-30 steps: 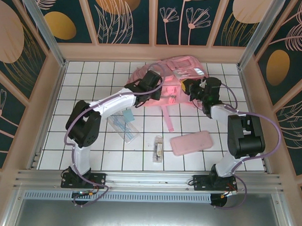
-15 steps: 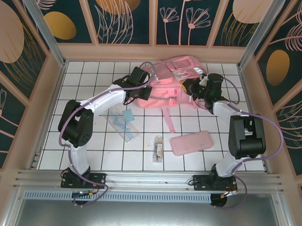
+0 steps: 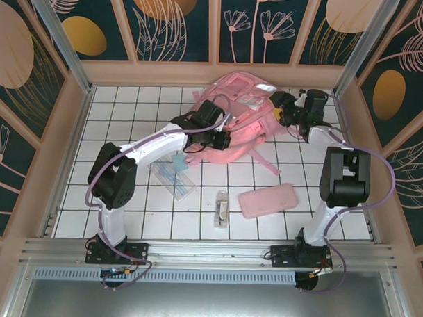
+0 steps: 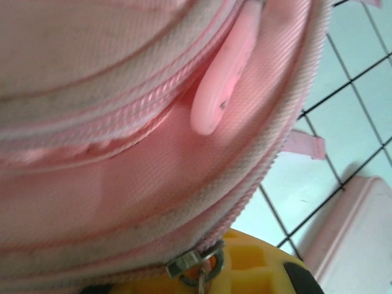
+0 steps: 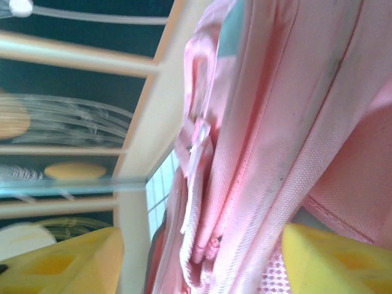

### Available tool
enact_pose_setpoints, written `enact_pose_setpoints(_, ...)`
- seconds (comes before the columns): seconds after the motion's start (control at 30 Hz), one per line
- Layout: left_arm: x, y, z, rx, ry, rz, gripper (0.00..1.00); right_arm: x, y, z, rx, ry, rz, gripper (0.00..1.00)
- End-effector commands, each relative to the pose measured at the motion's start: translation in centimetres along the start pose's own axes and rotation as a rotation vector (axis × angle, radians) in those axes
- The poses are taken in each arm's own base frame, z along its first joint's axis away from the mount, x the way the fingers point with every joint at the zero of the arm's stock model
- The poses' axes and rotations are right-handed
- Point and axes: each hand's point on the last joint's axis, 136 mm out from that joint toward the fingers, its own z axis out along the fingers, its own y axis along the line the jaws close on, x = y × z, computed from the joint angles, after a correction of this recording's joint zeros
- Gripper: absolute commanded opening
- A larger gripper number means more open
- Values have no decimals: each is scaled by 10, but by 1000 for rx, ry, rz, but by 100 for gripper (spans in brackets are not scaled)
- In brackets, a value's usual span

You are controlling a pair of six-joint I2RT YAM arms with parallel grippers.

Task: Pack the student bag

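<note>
R gripper (image 5: 202, 257) just let go: fingers (image 5: 61, 257) splayed, student bag (image 3: 244, 107) fabric loose btwn them. L gripper (image 3: 223, 136) clenched at zip slider (image 4: 195, 264), so bag's prob L-held only. Unzip next imo.

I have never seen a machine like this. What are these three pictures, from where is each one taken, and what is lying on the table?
These are two robot arms bolted at the near edge of a white tiled table. The wide picture comes from a camera above and behind them; the two close pictures come from small cameras on the wrists. The big pink thing is the student bag. The left gripper is shut, apparently on the bag's zipper pull. The right gripper is open, its yellow fingers on either side of the bag's fabric. On the table lie also a flat pink pencil case, a clear packet and a small wrapped item.
</note>
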Motion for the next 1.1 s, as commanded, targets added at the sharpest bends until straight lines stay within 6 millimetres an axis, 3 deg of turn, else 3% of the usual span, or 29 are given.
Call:
enact_pose_setpoints(0.0,-39,-37,3,128,-92,-21,0,3,-1,-28,76,-60,-58,72)
enact_pose_setpoints(0.13,-56,-52,16,182,-114,-37,0,35,-8,-58,80,-55,-16,72)
enact_pose_setpoints(0.27,-57,-55,21,179,-102,-31,0,67,1,-70,26,-36,29,70)
enact_pose_setpoints(0.4,-44,-53,22,162,-76,-33,0,95,19,-58,-85,12,93,68)
enact_pose_setpoints(0.57,-27,-55,16,148,-56,-33,0,124,24,-15,-123,120,123,64)
enact_pose_setpoints(0.63,-20,-56,15,145,-42,-28,0,128,21,0,-145,131,149,51)
enact_pose_setpoints(0.7,-13,-52,15,124,-22,-26,0,124,11,8,-151,117,170,23)
enact_pose_setpoints(0.77,-7,-41,13,68,-14,-15,0,124,4,12,-133,127,169,0)
enact_pose_setpoints(0.87,-4,-12,5,-76,-18,23,0,122,-3,4,-98,103,152,0)
enact_pose_setpoints(1.03,0,105,-22,-416,17,-24,0,110,-5,-17,-36,49,76,0)
enact_pose_setpoints(1.07,1,120,-29,-437,22,-42,0,108,-5,-19,-28,48,61,0)
